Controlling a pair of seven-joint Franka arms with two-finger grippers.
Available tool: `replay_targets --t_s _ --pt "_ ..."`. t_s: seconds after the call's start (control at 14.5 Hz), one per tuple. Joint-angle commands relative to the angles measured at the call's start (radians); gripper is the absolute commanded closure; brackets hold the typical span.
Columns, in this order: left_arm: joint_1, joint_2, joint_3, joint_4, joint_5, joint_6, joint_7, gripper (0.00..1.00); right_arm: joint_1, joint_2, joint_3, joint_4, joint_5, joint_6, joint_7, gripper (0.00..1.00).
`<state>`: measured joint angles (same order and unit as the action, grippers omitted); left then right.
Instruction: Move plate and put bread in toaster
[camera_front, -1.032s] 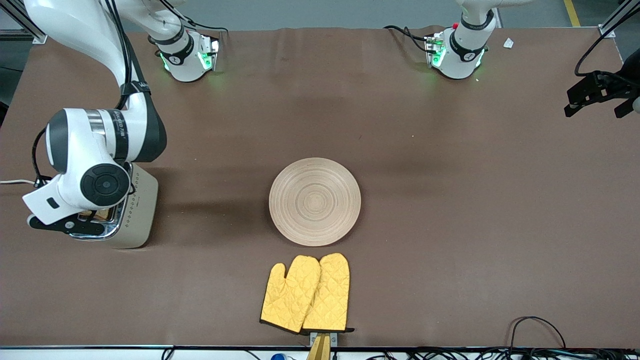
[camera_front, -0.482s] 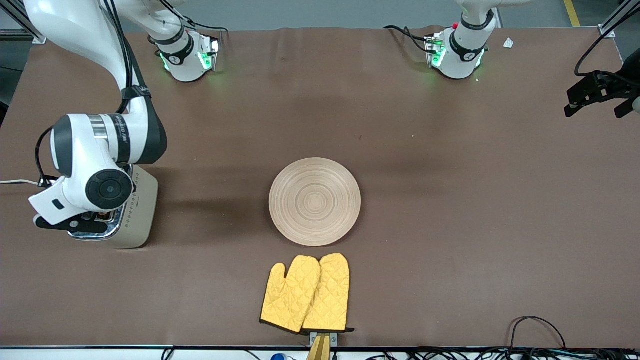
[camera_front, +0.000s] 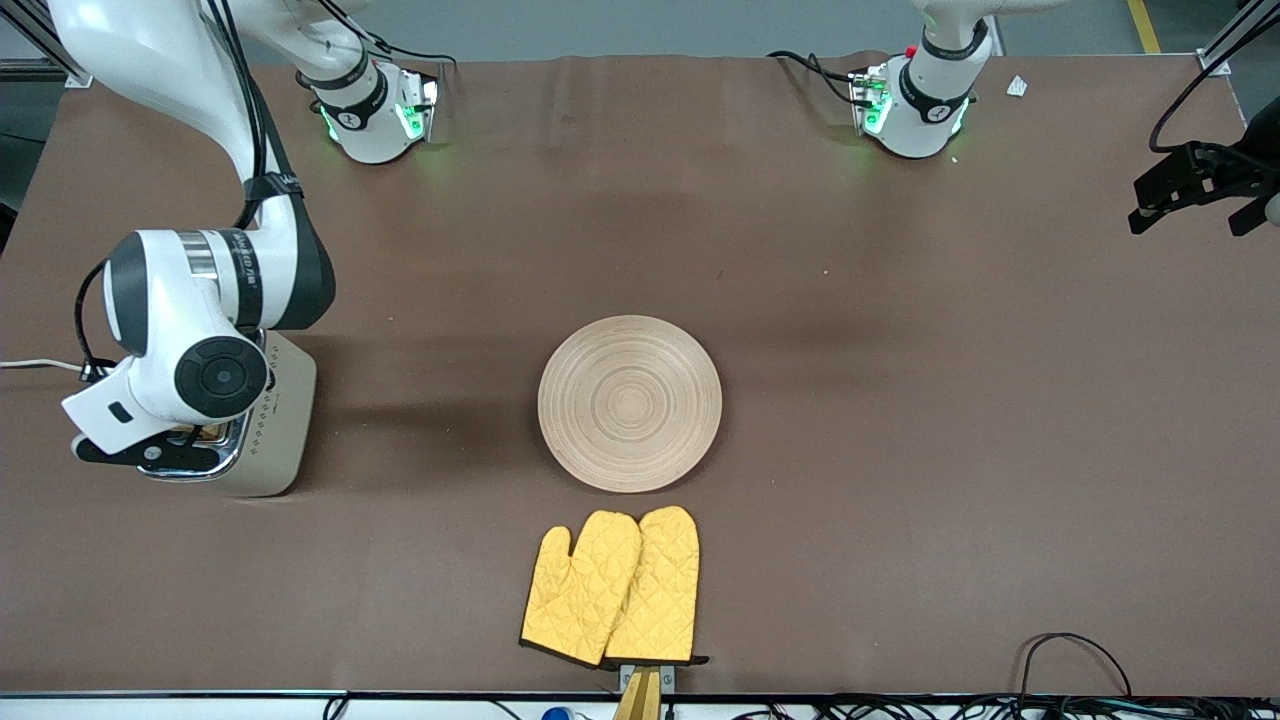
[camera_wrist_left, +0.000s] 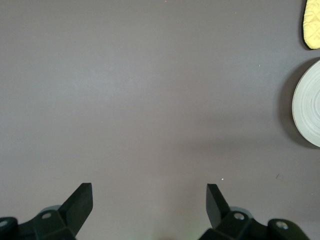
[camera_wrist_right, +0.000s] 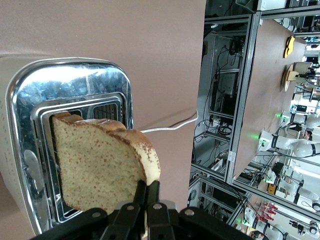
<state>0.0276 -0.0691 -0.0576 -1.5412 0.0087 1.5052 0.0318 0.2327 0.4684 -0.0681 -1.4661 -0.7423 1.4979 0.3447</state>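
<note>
1. Front view: the toaster (camera_front: 265, 425) stands at the middle left of the frame, at the right arm's end of the table, with its top mostly covered by the right arm's wrist. The right gripper (camera_front: 165, 445) hangs over the toaster's top. The plate (camera_front: 630, 403) lies flat at the frame's centre, and a pair of yellow oven mitts (camera_front: 612, 587) lies just below it, nearer the camera, not touching it. The left gripper (camera_front: 1195, 190) waits at the upper right edge of the frame.

2. Left wrist view: the left gripper (camera_wrist_left: 150, 205) is spread wide with nothing between its fingers, above bare brown table (camera_wrist_left: 150, 100). The plate's (camera_wrist_left: 307, 110) rim shows at the right edge, a mitt (camera_wrist_left: 312, 22) in the upper right corner.

3. Right wrist view: the right gripper (camera_wrist_right: 146, 200) pinches the bread (camera_wrist_right: 100, 165) by its crust at the lower centre. The slice stands upright, its end partly down in a slot of the toaster (camera_wrist_right: 75, 85), which fills the left half of the frame.
</note>
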Motion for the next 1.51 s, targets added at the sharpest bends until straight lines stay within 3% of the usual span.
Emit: replay_targets --t_s 0.0,0.14,0.28,0.34,0.48,0.55,0.76,1.03,1.45 --pt "-0.005 0.006 0.005 0.021 -0.004 -0.013 0.0 0.0 -0.038 0.033 0.013 -0.014 -0.008 0.025 0.008 0.99" --pt "-0.005 0.006 0.004 0.021 -0.006 -0.014 -0.003 0.0 -0.042 0.071 0.013 -0.014 0.041 0.025 0.01 0.98" --pt "-0.005 0.006 0.005 0.021 -0.006 -0.014 -0.001 0.0 -0.087 0.099 0.013 -0.013 0.156 0.056 0.007 0.92" --pt "-0.005 0.006 0.005 0.021 -0.006 -0.014 -0.001 0.0 -0.098 0.114 0.013 -0.01 0.208 0.08 0.007 0.79" --pt "-0.006 0.006 0.004 0.023 -0.004 -0.014 -0.003 0.0 -0.113 0.127 0.014 0.004 0.233 0.099 -0.01 0.18" --pt "-0.008 0.006 0.004 0.023 -0.003 -0.014 -0.003 0.0 -0.112 0.124 0.019 0.016 0.238 0.099 -0.016 0.03" --pt "-0.008 0.006 0.004 0.023 -0.003 -0.013 -0.001 0.0 -0.105 0.073 0.022 0.11 0.293 0.087 -0.099 0.0" --pt "-0.006 0.006 0.004 0.023 -0.003 -0.013 -0.001 0.0 -0.118 -0.065 0.014 0.129 0.4 0.088 -0.105 0.0" --pt "-0.006 0.006 0.004 0.023 0.002 -0.013 -0.003 0.0 -0.254 -0.278 0.014 0.119 0.805 0.076 -0.185 0.0"
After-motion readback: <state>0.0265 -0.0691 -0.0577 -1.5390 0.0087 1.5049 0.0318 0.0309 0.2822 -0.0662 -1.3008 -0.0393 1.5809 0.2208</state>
